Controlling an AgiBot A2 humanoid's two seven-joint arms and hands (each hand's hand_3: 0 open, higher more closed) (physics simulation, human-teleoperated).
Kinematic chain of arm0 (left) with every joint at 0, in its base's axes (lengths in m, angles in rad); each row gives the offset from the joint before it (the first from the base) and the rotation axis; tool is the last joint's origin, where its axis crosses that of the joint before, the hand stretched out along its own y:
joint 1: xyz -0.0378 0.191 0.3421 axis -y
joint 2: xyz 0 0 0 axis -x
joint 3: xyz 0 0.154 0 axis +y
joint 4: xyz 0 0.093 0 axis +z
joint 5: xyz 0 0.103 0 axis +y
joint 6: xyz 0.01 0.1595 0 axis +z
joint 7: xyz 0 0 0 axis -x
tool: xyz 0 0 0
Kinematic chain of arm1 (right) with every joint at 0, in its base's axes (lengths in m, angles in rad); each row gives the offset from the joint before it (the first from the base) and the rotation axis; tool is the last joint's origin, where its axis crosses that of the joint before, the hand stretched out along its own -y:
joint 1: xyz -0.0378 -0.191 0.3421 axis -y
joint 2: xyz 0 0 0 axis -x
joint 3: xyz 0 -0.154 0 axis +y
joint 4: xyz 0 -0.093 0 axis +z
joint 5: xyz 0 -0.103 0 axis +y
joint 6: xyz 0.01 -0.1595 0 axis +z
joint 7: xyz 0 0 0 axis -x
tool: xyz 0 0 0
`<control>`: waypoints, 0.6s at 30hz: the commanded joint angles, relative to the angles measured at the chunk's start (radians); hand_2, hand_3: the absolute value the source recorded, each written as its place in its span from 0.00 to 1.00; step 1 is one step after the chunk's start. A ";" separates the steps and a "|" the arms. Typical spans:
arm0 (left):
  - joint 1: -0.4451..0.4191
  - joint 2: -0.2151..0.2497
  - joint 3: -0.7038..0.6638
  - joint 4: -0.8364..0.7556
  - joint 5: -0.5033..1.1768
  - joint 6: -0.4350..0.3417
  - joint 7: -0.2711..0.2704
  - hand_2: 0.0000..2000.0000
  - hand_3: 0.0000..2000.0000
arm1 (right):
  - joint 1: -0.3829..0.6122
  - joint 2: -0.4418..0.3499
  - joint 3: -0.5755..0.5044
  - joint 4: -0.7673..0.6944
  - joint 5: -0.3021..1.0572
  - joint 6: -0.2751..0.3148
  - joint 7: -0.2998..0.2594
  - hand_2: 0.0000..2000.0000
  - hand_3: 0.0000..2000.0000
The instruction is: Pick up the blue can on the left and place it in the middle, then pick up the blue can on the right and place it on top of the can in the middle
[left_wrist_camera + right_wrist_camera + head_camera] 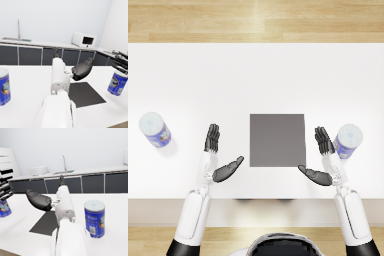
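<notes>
Left blue can (154,129) stands upright far left on the table (256,70), well apart from left hand (218,155). Right blue can (348,140) is just beside right hand (323,157). Both hands open, holding nothing. Cans prob. rigid, smooth, light; grip around the side, approx. mid-height. Grey mat (277,140) marks the middle.

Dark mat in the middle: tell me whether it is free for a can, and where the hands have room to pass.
The dark mat is bare, bordered by the left hand and right hand. Open white table lies beyond it and between the left hand and the left blue can. It is tight only at the right blue can, close beside the right hand.
</notes>
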 commanded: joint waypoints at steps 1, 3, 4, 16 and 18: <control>0.011 0.009 0.001 0.013 0.000 -0.029 -0.028 0.00 0.00 | 0.001 -0.003 0.015 -0.003 0.000 -0.028 0.029 0.00 0.00; 0.035 0.025 -0.048 0.018 0.000 -0.064 -0.064 0.00 0.00 | 0.016 -0.018 -0.024 0.016 0.000 -0.063 0.064 0.00 0.00; 0.042 0.030 -0.074 0.015 0.000 -0.074 -0.074 0.00 0.00 | 0.016 -0.021 -0.052 0.031 0.000 -0.073 0.074 0.00 0.00; 0.151 0.049 -0.343 0.044 0.395 -0.100 -0.100 0.00 0.00 | 0.027 -0.042 -0.317 0.091 0.395 -0.099 0.100 0.00 0.00; 0.150 0.052 -0.398 0.072 0.409 -0.101 -0.100 0.00 0.00 | 0.021 -0.045 -0.339 0.088 0.409 -0.099 0.101 0.00 0.00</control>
